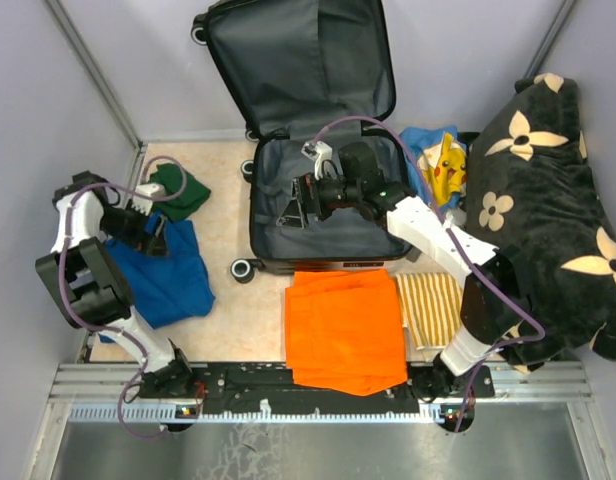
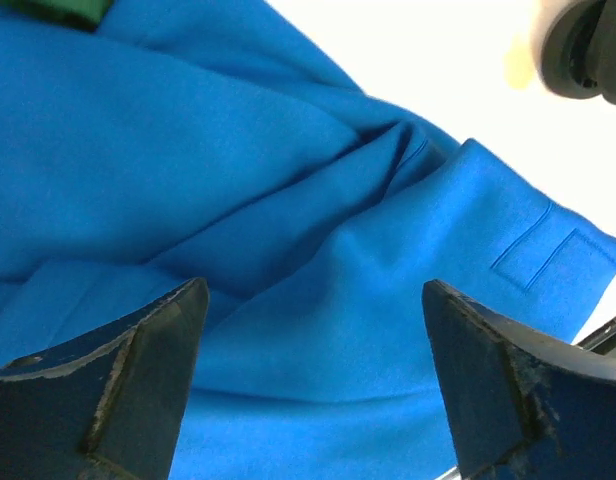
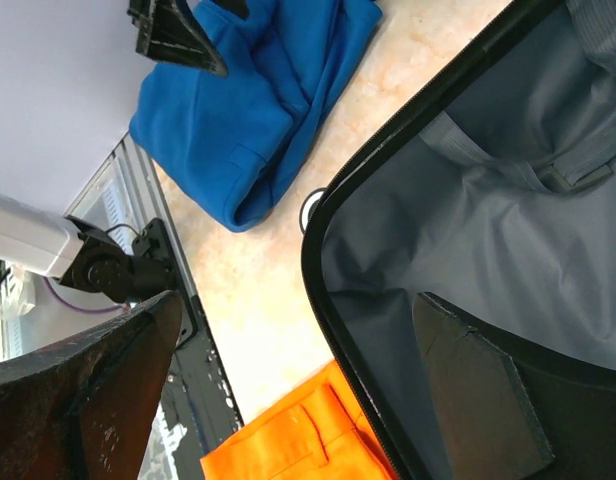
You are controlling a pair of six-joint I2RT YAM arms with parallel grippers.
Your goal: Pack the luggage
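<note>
Left gripper (image 2: 313, 305): jaws spread wide with nothing between them, hanging just above the blue garment (image 1: 173, 280).
Right gripper (image 3: 296, 300): jaws spread wide and empty. Both fingers are over the grey lining, inside the case's rim.
Luggage (image 1: 298, 70): lies open with its lid swung back. Its lower half is under the right jaws and well apart from the left jaws.
Wheel (image 2: 588, 50): black, beyond the left jaws, past the blue cloth's edge.
Orange garment (image 1: 343, 330): folded, just outside the case, near the right jaws.
Green garment (image 1: 178, 185): beyond the left jaws, touching the blue one.
Cushion (image 1: 548, 200): black with cream flowers, well apart from both jaws.
Writing: the shell's print shows as a thin strip, too small to read.
</note>
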